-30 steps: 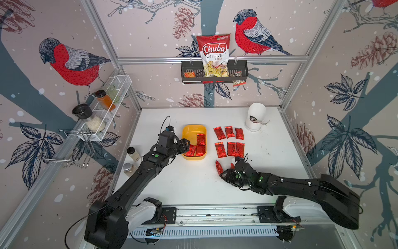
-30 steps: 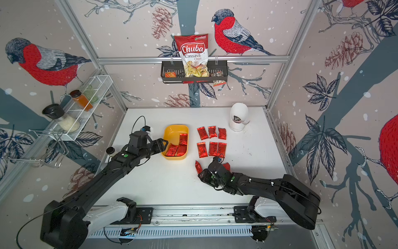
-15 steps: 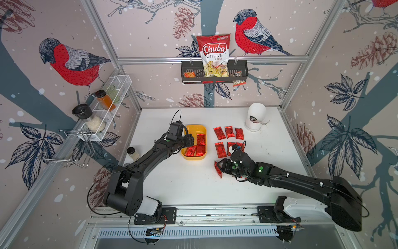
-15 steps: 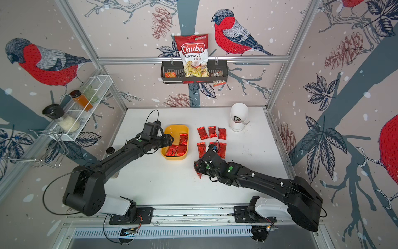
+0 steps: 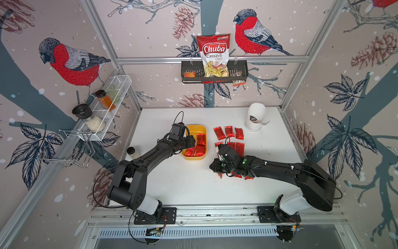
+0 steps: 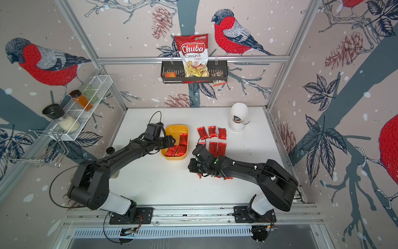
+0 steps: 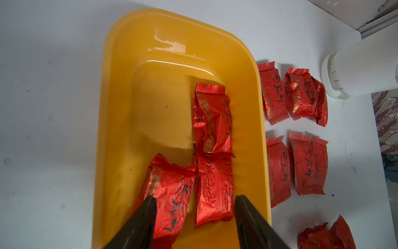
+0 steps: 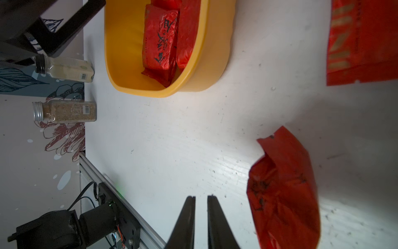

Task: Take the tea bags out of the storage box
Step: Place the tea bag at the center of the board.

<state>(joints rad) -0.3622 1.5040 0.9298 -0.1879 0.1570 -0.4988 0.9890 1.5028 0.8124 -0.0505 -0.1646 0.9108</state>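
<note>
The yellow storage box stands mid-table with three red tea bags inside. My left gripper hangs open just over the box's near end, its fingers either side of two of those bags, gripping neither. Several more tea bags lie in rows right of the box. My right gripper is low over bare table, empty, its jaws a thin gap apart, beside a crumpled bag.
An upturned white cup stands at the back right. Two spice bottles stand along the left table edge. A white wire rack hangs on the left wall and a black basket with a chips bag on the back wall.
My left gripper has come down lower over the box. My right gripper has drawn away from the bags and its jaws have closed nearly together.
</note>
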